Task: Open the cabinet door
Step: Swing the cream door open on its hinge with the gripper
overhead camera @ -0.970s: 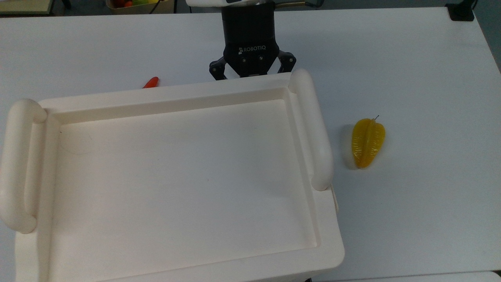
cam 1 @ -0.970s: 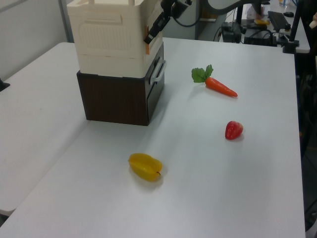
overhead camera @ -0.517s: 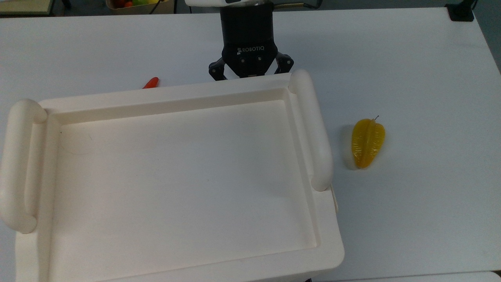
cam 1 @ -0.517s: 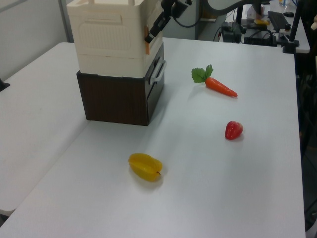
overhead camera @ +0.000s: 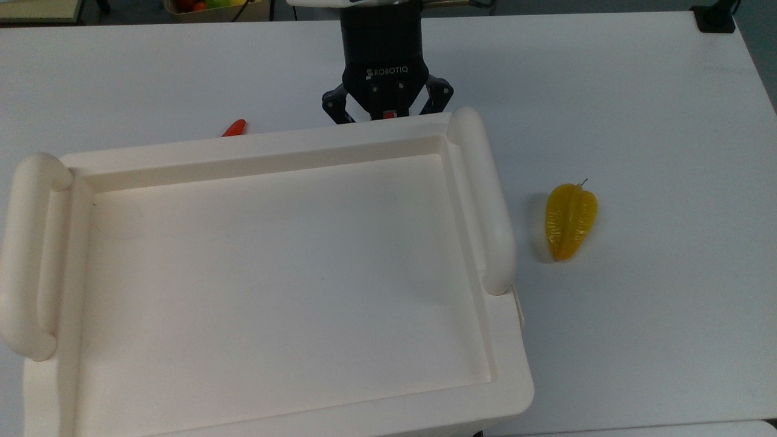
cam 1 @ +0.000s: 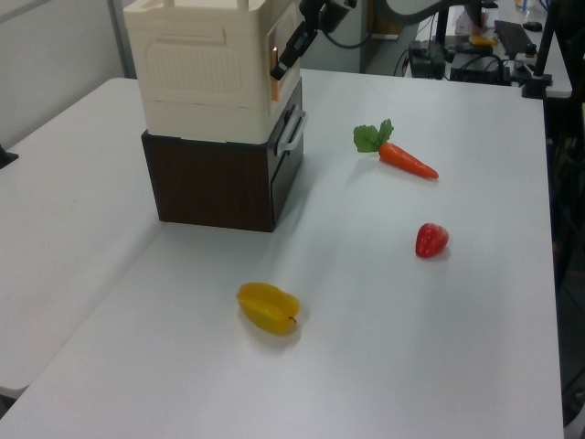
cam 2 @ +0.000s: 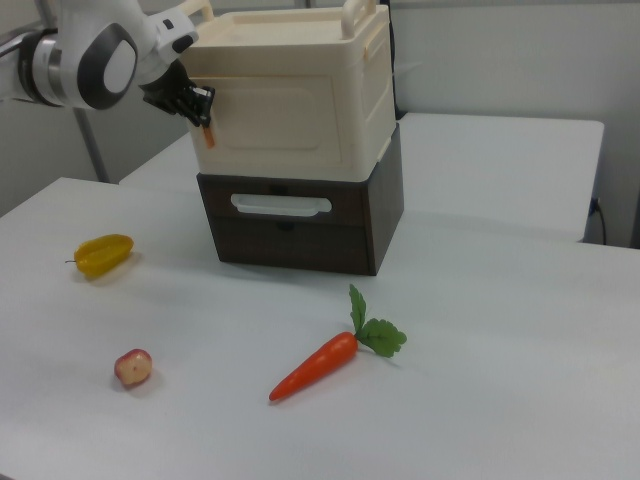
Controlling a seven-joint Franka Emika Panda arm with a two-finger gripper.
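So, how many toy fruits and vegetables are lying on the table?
3. The carrot is in front of the cabinet, the strawberry to the right view's left of the carrot, the starfruit farther left. The cabinet may hide more.

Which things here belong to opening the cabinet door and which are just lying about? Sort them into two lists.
Part of the job:
- cabinet, cream-white box on a dark base
- cabinet door, its front panel in the right view
- hand at the door's edge

Lying about:
- carrot
- yellow star fruit
- strawberry
- table under everything
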